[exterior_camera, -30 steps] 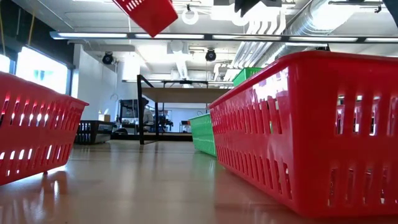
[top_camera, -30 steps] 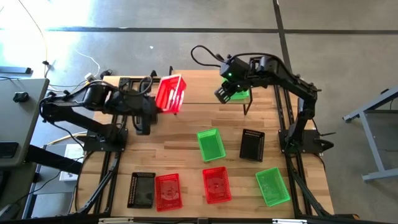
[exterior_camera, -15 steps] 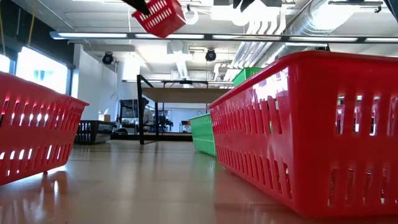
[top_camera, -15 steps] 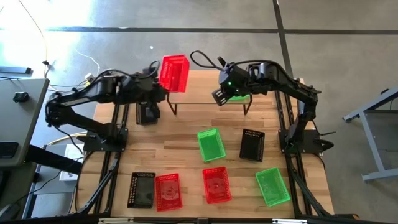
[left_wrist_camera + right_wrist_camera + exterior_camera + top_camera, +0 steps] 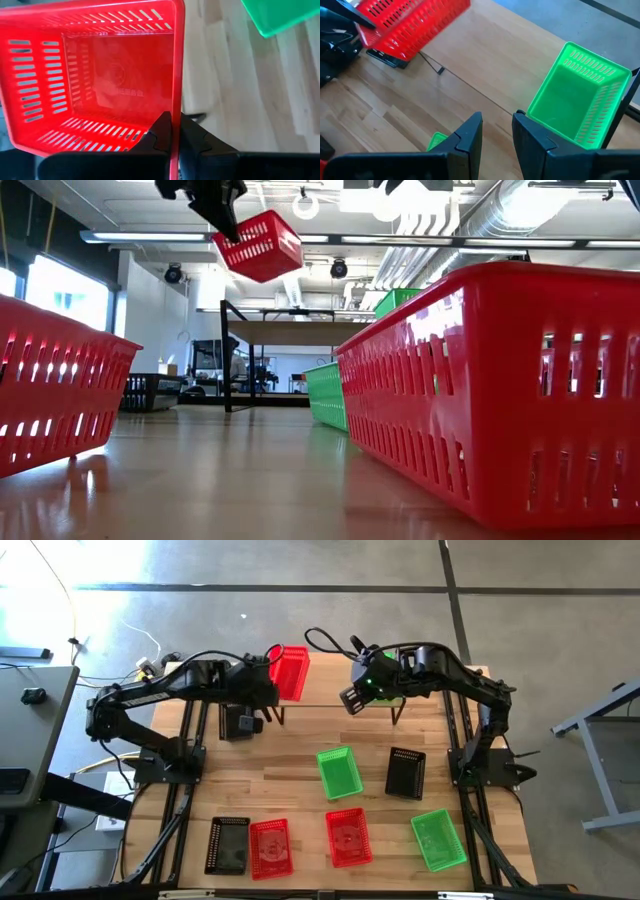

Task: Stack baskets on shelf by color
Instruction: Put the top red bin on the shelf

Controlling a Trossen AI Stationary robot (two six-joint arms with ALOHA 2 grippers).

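My left gripper was pinched tight on the rim of a red basket, holding it in the air over the left end of the shelf. My right gripper hung half open and empty beside the green basket already on the shelf. I figured a rim-only grip could let the basket swing and clip the shelf edge.

Red basket airborne, tilted, above shelf left end.
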